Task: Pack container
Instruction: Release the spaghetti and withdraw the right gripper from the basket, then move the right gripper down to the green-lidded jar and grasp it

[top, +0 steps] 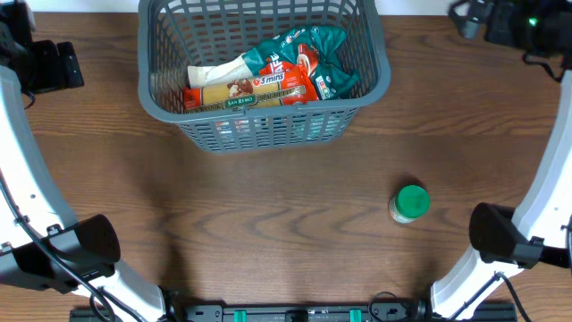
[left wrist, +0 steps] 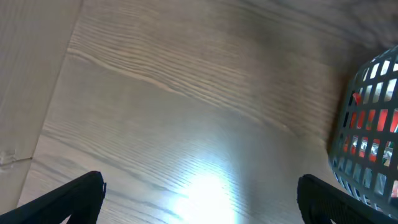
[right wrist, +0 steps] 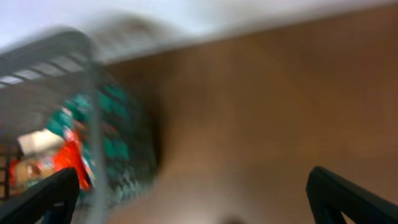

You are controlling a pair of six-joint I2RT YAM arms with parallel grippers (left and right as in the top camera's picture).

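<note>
The container (top: pixel 366 85) is a large dark grey lattice basket at the back middle of the table. It holds a spaghetti pack (top: pixel 237 97) and red and teal packets (top: pixel 308 63). A small jar with a green lid (top: pixel 410 203) stands on the table to the front right. My left gripper (left wrist: pixel 199 202) is open and empty over bare wood, with the basket's wall (left wrist: pixel 367 130) at its right. My right gripper (right wrist: pixel 193 196) is open and empty, and its view is blurred, with the basket (right wrist: pixel 93 124) at its left. In the overhead view both grippers sit at the back corners, left (top: pixel 55 64) and right (top: pixel 475 18).
The table is brown wood (top: pixel 268 224). My two arms run up the left (top: pixel 27 170) and right (top: pixel 545 179) edges from bases at the front. The green-lidded jar is the only loose item on the table outside the basket.
</note>
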